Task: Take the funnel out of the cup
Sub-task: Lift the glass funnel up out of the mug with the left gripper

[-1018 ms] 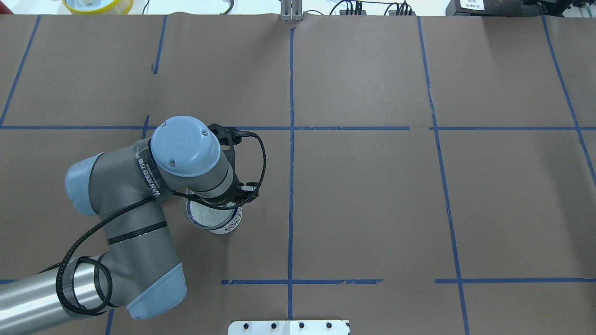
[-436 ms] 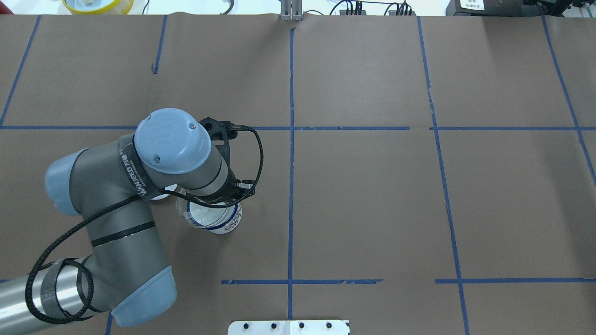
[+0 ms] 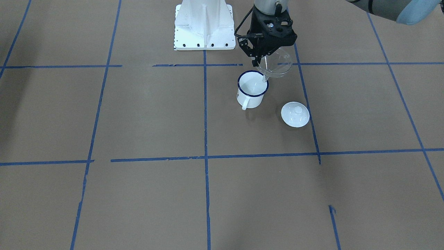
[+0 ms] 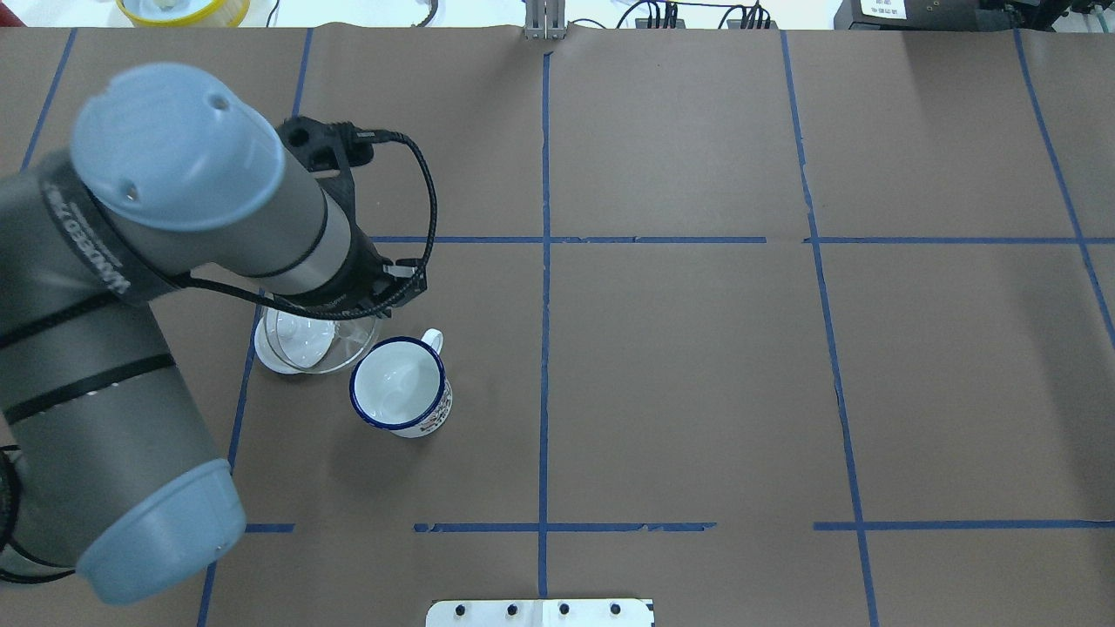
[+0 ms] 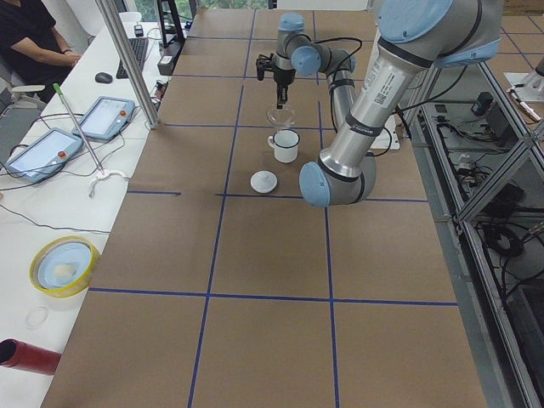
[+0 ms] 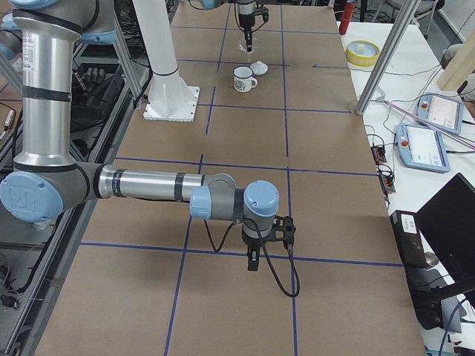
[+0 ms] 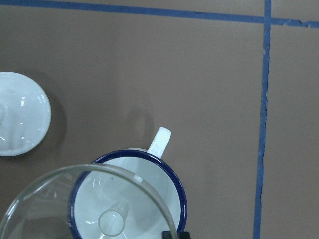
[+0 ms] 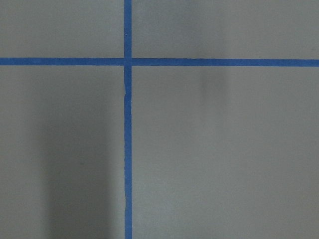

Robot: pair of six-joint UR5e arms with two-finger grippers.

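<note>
The white enamel cup [image 3: 252, 89] with a dark blue rim stands on the table; it also shows in the overhead view [image 4: 401, 386] and in the left wrist view [image 7: 172, 175]. My left gripper [image 3: 259, 61] is shut on the rim of the clear funnel [image 3: 276, 64] and holds it in the air above the cup. The spout hangs free over the cup's mouth. The funnel also shows in the overhead view [image 4: 318, 340] and the left wrist view [image 7: 75, 199]. My right gripper [image 6: 252, 261] hangs over bare table far from the cup. I cannot tell whether it is open or shut.
A flat white knobbed lid [image 3: 295, 114] lies on the table beside the cup, on my left of it. The white robot base plate [image 3: 204, 24] stands behind the cup. Blue tape lines cross the brown table cover.
The funnel sat in the cup under my left gripper. The left arm has risen, and the funnel has come up out of the cup and shifted left in the overhead view.
</note>
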